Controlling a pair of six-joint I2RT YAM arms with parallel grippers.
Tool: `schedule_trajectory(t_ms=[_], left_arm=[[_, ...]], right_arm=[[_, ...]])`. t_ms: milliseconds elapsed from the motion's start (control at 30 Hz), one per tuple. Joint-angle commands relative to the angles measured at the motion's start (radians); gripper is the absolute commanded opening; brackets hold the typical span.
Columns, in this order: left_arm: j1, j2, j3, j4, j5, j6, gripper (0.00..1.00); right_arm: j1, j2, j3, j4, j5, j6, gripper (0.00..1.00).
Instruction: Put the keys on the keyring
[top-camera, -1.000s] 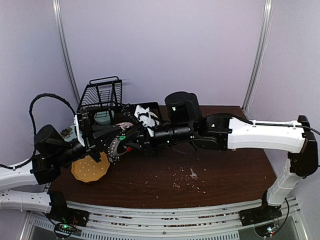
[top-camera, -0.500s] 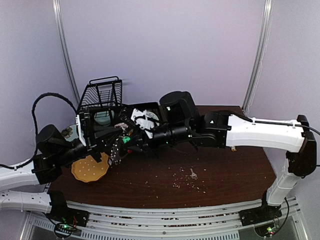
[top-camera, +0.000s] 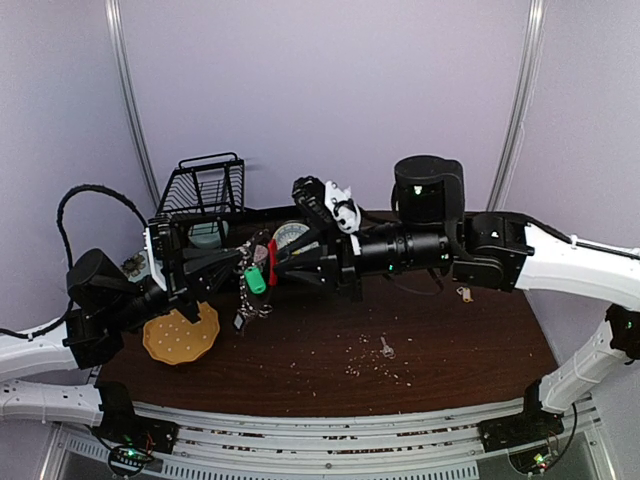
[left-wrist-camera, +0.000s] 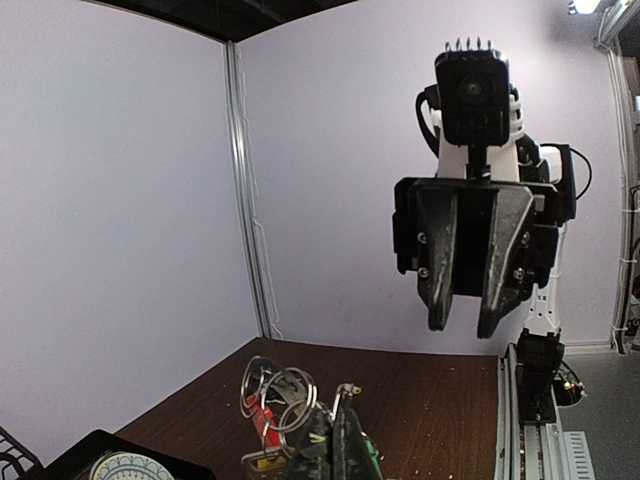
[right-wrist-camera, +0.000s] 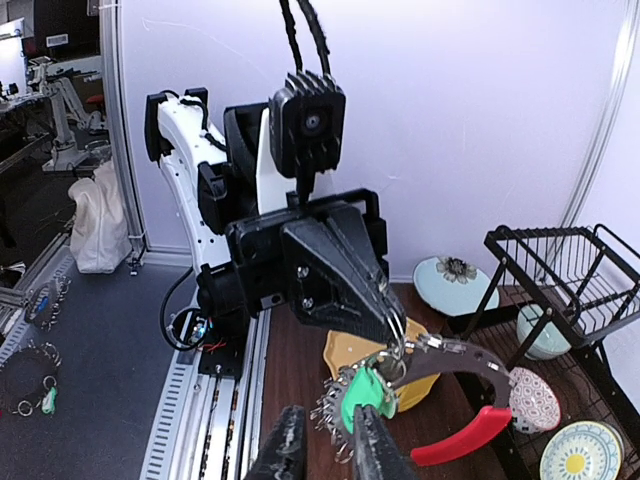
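The keyring is a bunch of silvery rings (left-wrist-camera: 275, 390) and chain (top-camera: 250, 300) with a curved red clip (top-camera: 272, 262) and a green-tagged key (top-camera: 257, 282). It hangs in the air from my left gripper (top-camera: 238, 262), which is shut on one ring (left-wrist-camera: 333, 418). My right gripper (top-camera: 288, 264) is open and empty, and it faces the bunch from the right. In the right wrist view its fingertips (right-wrist-camera: 328, 412) are just in front of the green tag (right-wrist-camera: 365, 392) and the red clip (right-wrist-camera: 458, 440). One small loose key (top-camera: 387, 347) lies on the brown table, and another (top-camera: 465, 294) lies under the right arm.
A black wire rack (top-camera: 205, 190) stands at the back left with a pale bowl in it. A yellow perforated plate (top-camera: 180, 335) lies under the left arm. A patterned plate (top-camera: 290, 233) sits behind the grippers. Crumbs are scattered near the table's middle.
My right arm has drawn back to the right and risen, and its gripper is now off the bunch. The keyring still hangs from my left gripper, with the red clip and green tag in plain sight.
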Motion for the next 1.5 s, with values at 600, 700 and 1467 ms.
schedule_trajectory(t_ms=[600,700,1467], left_arm=[[-0.005,-0.005,0.016,0.084,0.040,0.004,0.00],[-0.005,-0.004,0.016,0.079,0.031,0.006,0.00],[-0.005,-0.001,0.018,0.076,0.022,0.012,0.00]], right_arm=[[-0.031,0.138,0.095,0.163,-0.002,0.135,0.15],[-0.059,0.104,0.064,0.199,-0.068,0.164,0.15],[-0.071,0.182,0.056,0.258,-0.140,0.218,0.16]])
